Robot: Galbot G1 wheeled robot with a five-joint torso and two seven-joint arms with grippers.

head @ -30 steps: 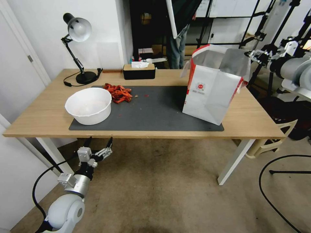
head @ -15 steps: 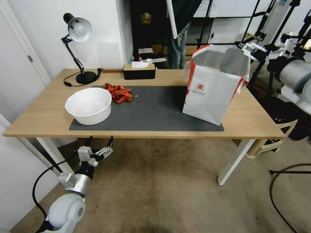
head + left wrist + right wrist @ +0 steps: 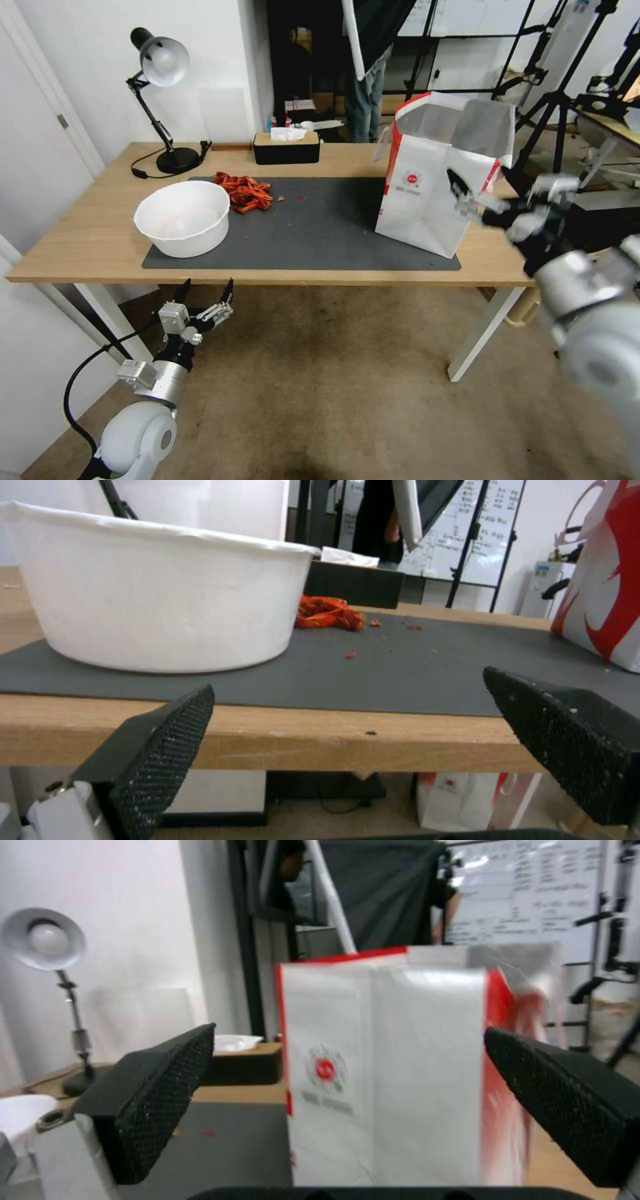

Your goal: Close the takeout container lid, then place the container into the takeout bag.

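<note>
The takeout bag (image 3: 433,193) stands upright and open on the right end of the dark mat (image 3: 313,230), white with red side panels and a silvery lining. The takeout container and its lid are out of view. My right gripper (image 3: 487,181) hovers open just right of the bag, a little below its top rim. In the right wrist view the bag (image 3: 393,1065) shows between the spread fingers of the right gripper (image 3: 350,1030). My left gripper (image 3: 205,288) hangs open in front of the table's front edge, a little above the table top's height, and the left wrist view shows this gripper (image 3: 348,682) facing the white bowl (image 3: 153,600).
A white bowl (image 3: 183,217) sits on the mat's left end with red scraps (image 3: 245,190) behind it. A black tissue box (image 3: 286,147) and a desk lamp (image 3: 160,100) stand at the table's back. Tripods and stands (image 3: 567,87) crowd the right side.
My right arm has swung mostly level from beside the bag's top rim to slightly lower by the bag's right side, nearer the camera. The left arm has stayed put.
</note>
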